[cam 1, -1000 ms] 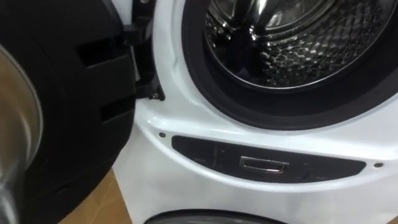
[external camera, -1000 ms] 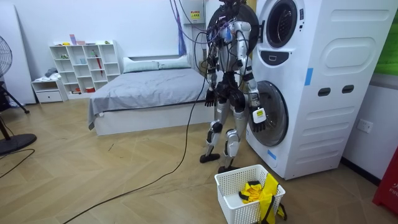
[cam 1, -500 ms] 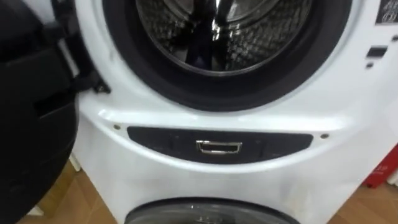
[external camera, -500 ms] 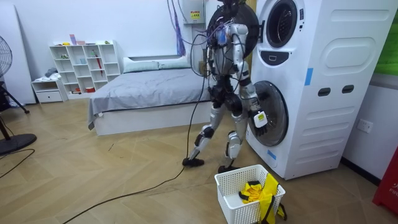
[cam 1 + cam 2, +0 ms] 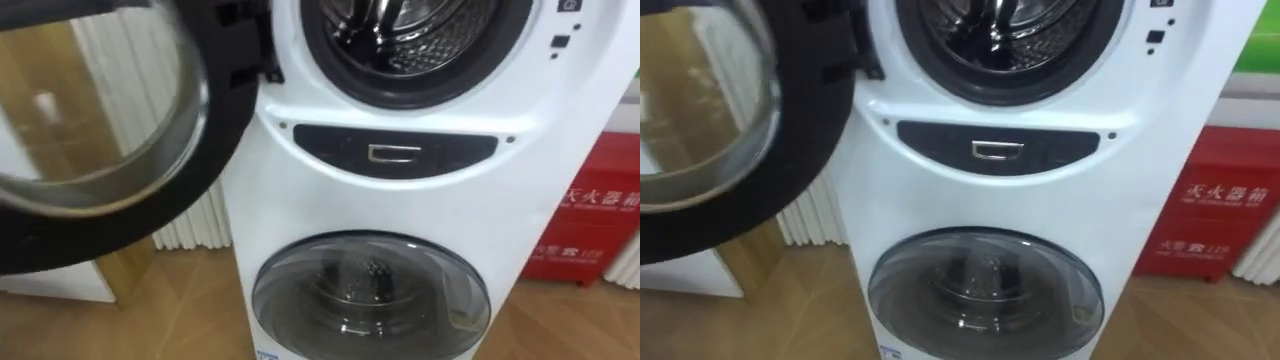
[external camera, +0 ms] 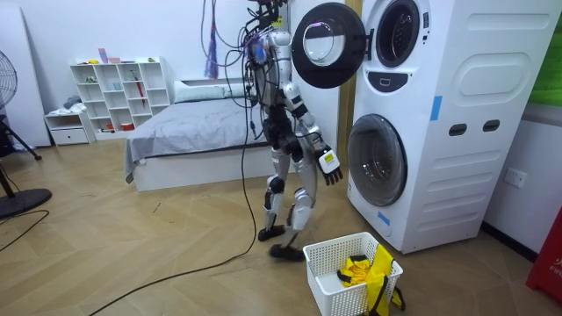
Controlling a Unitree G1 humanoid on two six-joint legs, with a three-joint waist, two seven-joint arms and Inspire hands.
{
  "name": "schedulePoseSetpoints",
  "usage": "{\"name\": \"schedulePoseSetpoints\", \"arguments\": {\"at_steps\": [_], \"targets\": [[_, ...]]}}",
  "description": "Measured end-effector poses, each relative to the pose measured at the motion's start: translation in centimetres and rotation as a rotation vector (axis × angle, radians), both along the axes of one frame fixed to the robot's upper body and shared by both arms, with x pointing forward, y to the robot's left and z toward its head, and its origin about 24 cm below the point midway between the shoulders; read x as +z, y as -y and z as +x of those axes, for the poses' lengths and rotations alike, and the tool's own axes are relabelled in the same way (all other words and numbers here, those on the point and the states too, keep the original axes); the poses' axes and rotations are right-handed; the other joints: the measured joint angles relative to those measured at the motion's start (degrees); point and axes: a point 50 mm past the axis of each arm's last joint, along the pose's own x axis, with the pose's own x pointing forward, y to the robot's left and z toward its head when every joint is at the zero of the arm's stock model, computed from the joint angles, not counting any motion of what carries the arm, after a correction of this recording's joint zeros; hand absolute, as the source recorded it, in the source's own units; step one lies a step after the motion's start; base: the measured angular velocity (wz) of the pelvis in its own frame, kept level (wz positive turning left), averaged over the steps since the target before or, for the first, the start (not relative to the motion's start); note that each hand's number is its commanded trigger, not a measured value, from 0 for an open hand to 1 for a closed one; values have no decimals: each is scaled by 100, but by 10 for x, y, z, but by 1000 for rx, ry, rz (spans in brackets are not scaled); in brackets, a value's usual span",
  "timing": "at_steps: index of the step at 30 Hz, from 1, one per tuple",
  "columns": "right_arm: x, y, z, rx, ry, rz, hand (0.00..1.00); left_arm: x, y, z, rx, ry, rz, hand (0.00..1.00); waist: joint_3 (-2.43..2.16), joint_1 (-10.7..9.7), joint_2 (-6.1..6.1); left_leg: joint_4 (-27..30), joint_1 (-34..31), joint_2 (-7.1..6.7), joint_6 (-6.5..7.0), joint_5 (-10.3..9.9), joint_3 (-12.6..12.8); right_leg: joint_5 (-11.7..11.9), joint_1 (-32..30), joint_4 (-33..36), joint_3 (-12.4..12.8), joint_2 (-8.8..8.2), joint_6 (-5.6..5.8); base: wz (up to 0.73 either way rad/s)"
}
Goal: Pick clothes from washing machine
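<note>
- Glass door (image 5: pixel 95 120) stands open left of the upper drum (image 5: pixel 415 30), which is bare steel as far as I see.
- My right hand (image 6: pixel 331 168) hangs lower, short of that drum; I cannot tell its fingers.
- One yellow cloth (image 6: pixel 356 267) lies in one basket (image 6: pixel 323 283); two stacked washers (image 6: pixel 439 123).

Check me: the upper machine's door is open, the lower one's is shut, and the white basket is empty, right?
The basket is not empty: the room view shows yellow cloth in it. The upper door is open, the lower door shut, as you say.
</note>
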Motion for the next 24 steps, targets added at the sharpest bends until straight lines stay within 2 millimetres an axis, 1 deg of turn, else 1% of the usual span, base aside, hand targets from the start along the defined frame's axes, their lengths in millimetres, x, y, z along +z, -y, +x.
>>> {"name": "schedulePoseSetpoints", "arguments": {"at_steps": [1, 2, 3, 4, 5, 6, 7, 8, 9, 11, 12, 13, 14, 15, 16, 19, 20, 21, 24], "targets": [[-1, -2, 0, 15, -4, 6, 0, 0, -1, 1, 8, 6, 3, 0, -4, -3, -35, -2, -50, -21, -9, 32, 0, -23, 190, -209, 27, -17, 15, -17], [-1, -6, 0, 40, -8, 21, 0, 1, -2, 3, 18, 24, 6, 0, -48, 49, -134, -8, -152, -57, -51, 94, 36, -150, 478, -851, 99, 7, 141, -29], [-1, -8, 0, 54, -9, 29, 0, 3, -3, 7, 24, 49, 6, 0, -40, 137, -186, -4, -225, -87, -90, 179, 92, -214, 656, -1447, 114, 62, 136, -35], [-1, -7, 0, 59, -12, 29, 0, 3, -2, 8, 28, 61, 5, 0, -30, 157, -225, -2, -251, -98, -104, 212, 125, -221, 737, -1703, 108, 72, 133, -32], [-2, -8, -1, 67, -14, 30, 0, 3, -2, 9, 28, 74, 5, 0, -27, 229, -285, 13, -328, -113, -139, 260, 148, -220, 831, -2098, 110, 97, 133, -29], [-3, -9, -2, 70, -15, 37, 0, 4, -2, 12, 27, 90, 3, 0, -21, 283, -338, 76, -419, -95, -164, 269, 152, -219, 845, -2309, 110, 140, 131, -31], [-3, -9, -3, 73, -19, 37, 0, 4, -1, 12, 27, 96, 0, 0, -19, 288, -343, 109, -456, -90, -185, 267, 138, -213, 843, -2368, 100, 165, 120, -20], [-4, -8, -4, 78, -29, 42, 0, 4, 1, 12, 42, 109, -10, 0, -17, 292, -320, 216, -538, -58, -223, 245, 80, -173, 858, -2437, 26, 227, 54, 0], [-4, -8, -8, 74, -37, 45, 0, 4, 0, 13, 49, 117, -10, 0, -10, 277, -307, 271, -554, -13, -248, 231, 57, -164, 880, -2451, -48, 261, 36, 4], [-6, -7, -12, 73, -55, 46, 0, 4, -1, 10, 62, 115, -8, 0, -23, 286, -293, 288, -562, 28, -283, 212, 52, -173, 917, -2491, -82, 298, -20, 0], [-6, -7, -14, 71, -65, 45, 0, 3, -1, 8, 61, 109, -8, 0, -22, 284, -262, 294, -579, 32, -290, 209, 37, -186, 917, -2499, -92, 306, -45, 4], [-6, -6, -15, 70, -68, 44, 0, 3, -1, 8, 59, 107, -9, 0, -30, 284, -271, 298, -585, 28, -292, 210, 26, -195, 917, -2502, -97, 307, -60, 10], [-7, -5, -17, 70, -73, 42, 0, 2, -2, 5, 63, 98, -11, 0, -44, 275, -278, 305, -596, 18, -293, 212, -5, -200, 928, -2509, -146, 298, -65, 14], [-7, -4, -19, 70, -75, 40, 0, 2, -3, 1, 76, 92, -12, 0, -33, 260, -253, 354, -615, 7, -291, 210, -34, -211, 946, -2527, -203, 288, -72, 15], [-7, -4, -21, 66, -77, 41, 0, 2, -3, -1, 83, 87, -11, 0, -30, 260, -253, 381, -612, -3, -290, 205, -46, -213, 964, -2548, -214, 284, -69, 18], [-8, -4, -25, 56, -84, 44, 0, 0, -5, -12, 105, 61, -9, 0, -32, 253, -246, 392, -614, -52, -271, 168, -115, -220, 1048, -2604, -340, 250, -54, 17], [-8, -4, -26, 51, -85, 46, 0, 0, -5, -16, 109, 53, -10, 0, -23, 254, -213, 391, -611, -73, -262, 149, -166, -230, 1067, -2601, -374, 238, -37, 12], [-8, -4, -27, 48, -86, 48, 0, -1, -4, -18, 114, 44, -11, 0, -34, 274, -191, 385, -600, -79, -256, 128, -172, -228, 1071, -2581, -378, 234, -28, 10], [-8, -6, -26, 50, -81, 52, 0, -2, -4, -23, 123, 21, -15, 0, -44, 270, -112, 367, -576, -82, -247, 104, -186, -218, 1067, -2505, -414, 232, -12, 7]]}}
